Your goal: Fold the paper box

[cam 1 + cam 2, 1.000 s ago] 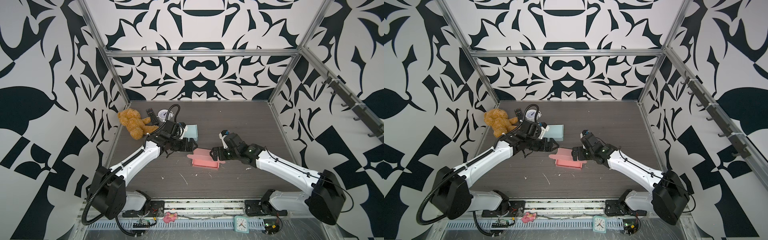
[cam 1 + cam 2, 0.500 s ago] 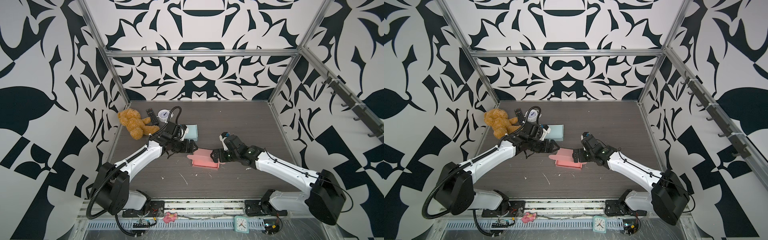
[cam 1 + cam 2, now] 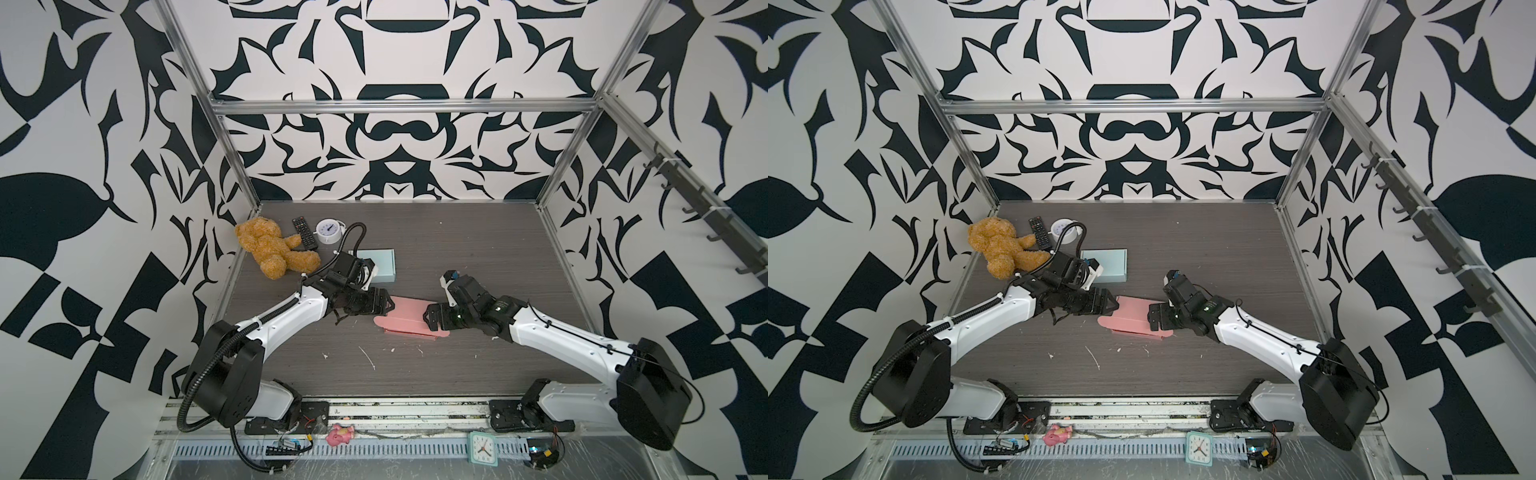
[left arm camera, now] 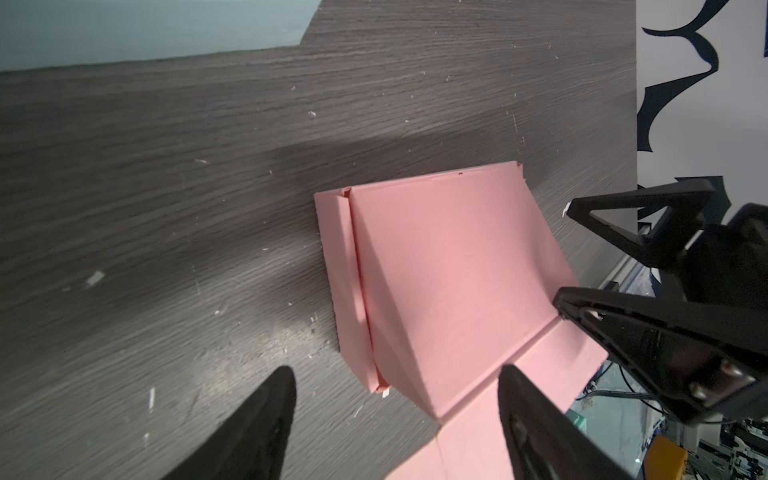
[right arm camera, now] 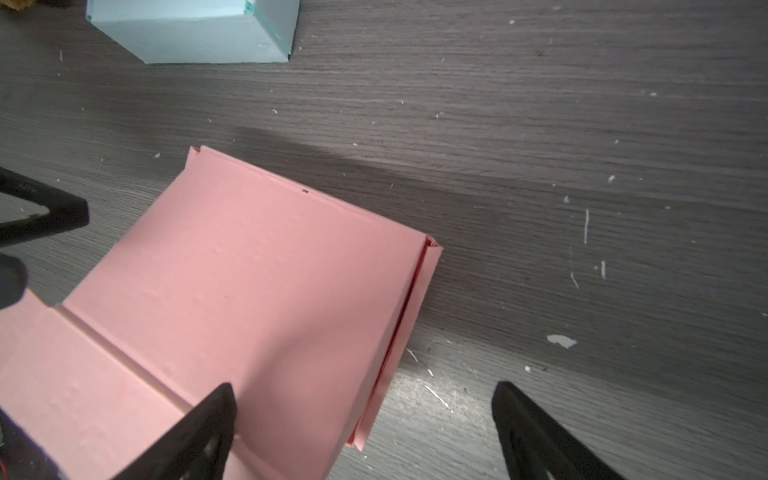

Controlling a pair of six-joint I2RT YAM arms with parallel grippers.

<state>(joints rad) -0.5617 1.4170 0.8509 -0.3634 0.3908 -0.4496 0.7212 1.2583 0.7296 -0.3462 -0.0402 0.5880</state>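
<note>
Left pincer is spread wide, one finger over the dark wood-grain bench, the other over a flap of the flat pink paper box; right pincer is also spread, straddling the box's opposite edge and pinching nothing; the box lies partly folded mid-bench between both pincers; a pale blue box sits just behind the left pincer.
</note>
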